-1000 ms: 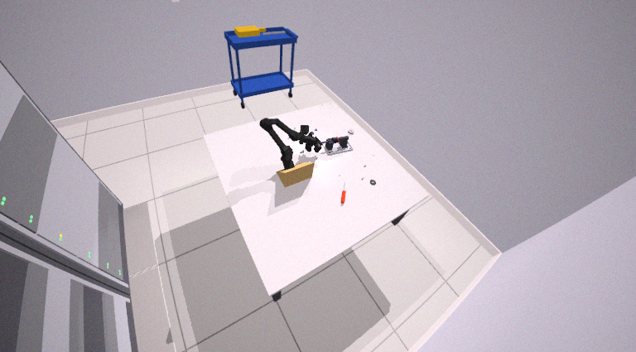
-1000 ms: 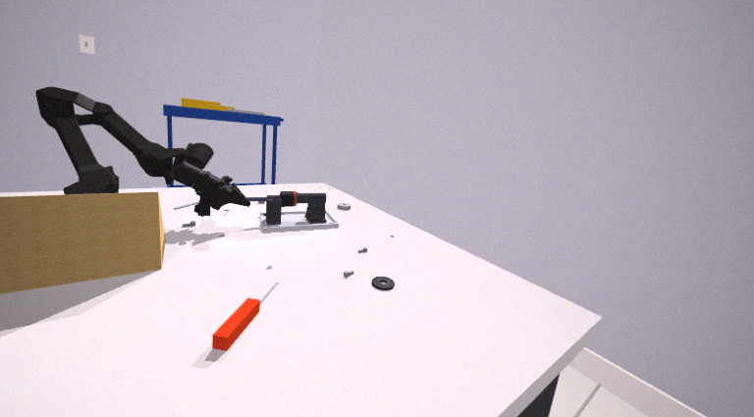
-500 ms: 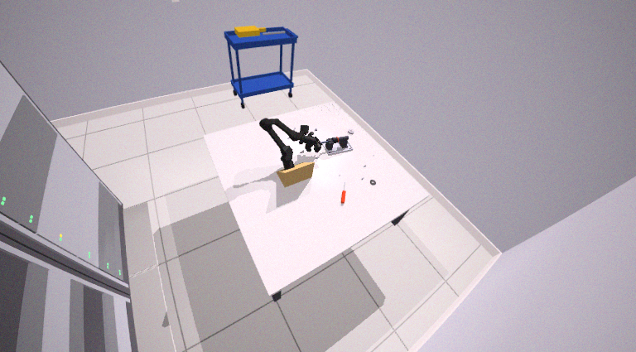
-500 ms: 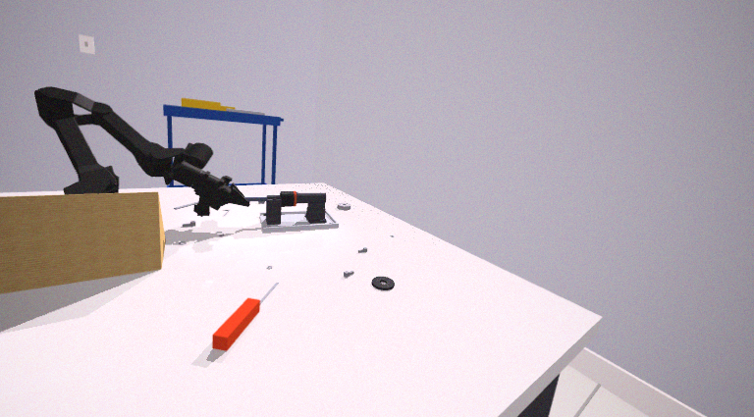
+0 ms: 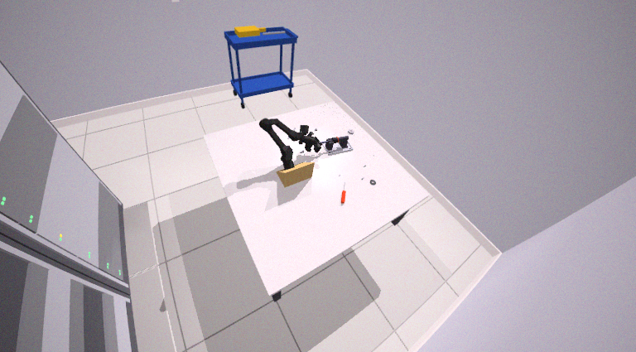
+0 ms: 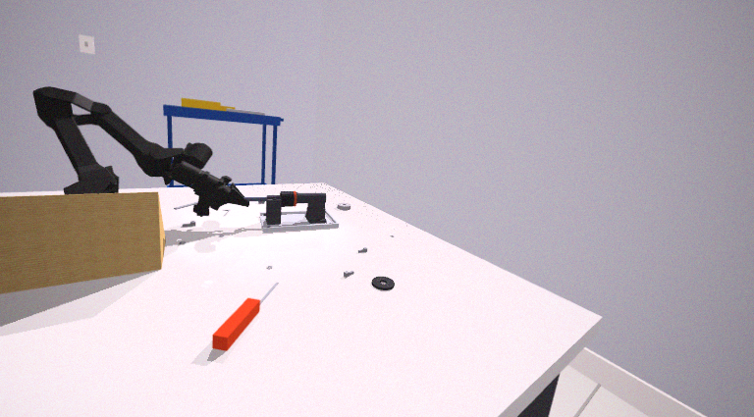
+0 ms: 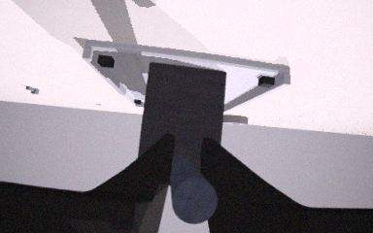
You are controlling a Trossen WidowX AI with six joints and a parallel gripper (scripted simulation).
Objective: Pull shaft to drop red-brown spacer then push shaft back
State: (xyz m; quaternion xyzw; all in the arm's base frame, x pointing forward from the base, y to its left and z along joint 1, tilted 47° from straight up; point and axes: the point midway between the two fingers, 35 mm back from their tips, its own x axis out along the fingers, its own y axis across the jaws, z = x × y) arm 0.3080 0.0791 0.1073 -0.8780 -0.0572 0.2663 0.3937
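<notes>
Level on the blue-grey shaft (image 5: 323,142) (image 6: 256,199) (image 7: 195,201), with the red-brown spacer (image 5: 338,139) (image 6: 295,197) up beside the big housing block (image 5: 344,142) (image 6: 316,208).
Shows a smooth, round free end in the wrist view; aligned with dark spacer material (image 6: 285,198), count unclear, then the thin, upright red-brown ring, not dropped, and the dark, upright block.
</notes>
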